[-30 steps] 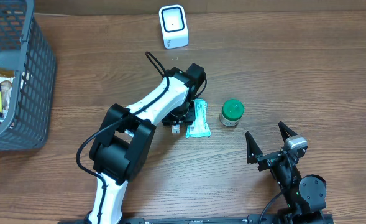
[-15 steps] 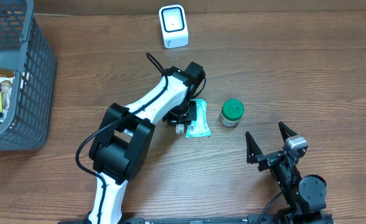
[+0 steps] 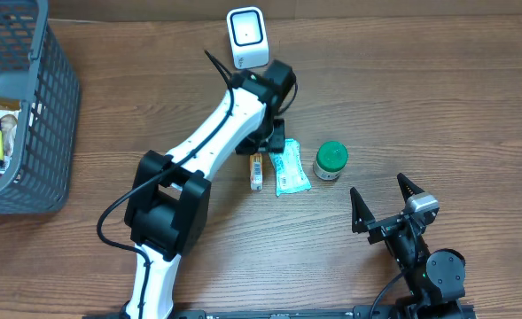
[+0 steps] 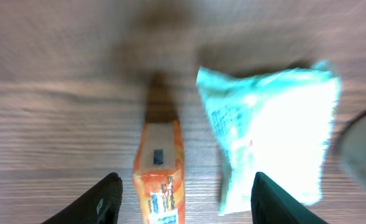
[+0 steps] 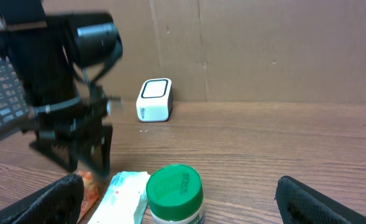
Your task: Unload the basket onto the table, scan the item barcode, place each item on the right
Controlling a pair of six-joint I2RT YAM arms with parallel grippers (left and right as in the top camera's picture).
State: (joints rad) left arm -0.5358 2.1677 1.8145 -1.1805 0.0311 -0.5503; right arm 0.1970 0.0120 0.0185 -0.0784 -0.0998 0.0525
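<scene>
Barcode scan apparently done

Left end effector (image 4: 186, 190) rises with its fingers spread, pinching nothing. Directly beneath it, the orange packet (image 4: 161, 168), probably the item, lies on the desk (image 3: 420, 89). The scanner (image 3: 246, 37) stands beyond it, apart. The packet has apparently just been set down, and the gripper is leaving it. The right end effector (image 3: 377, 190) sits spread wide.

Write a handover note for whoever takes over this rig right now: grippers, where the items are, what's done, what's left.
Left gripper: open, empty, above the orange packet.
Right gripper: open, empty, at the near edge.
Items: orange packet, teal pouch and green-lidded jar are on the table, short of the scanner.
Done: the orange packet is apparently scanned and set down.
To do: grasp the next item, show its barcode to the scanner.
</scene>
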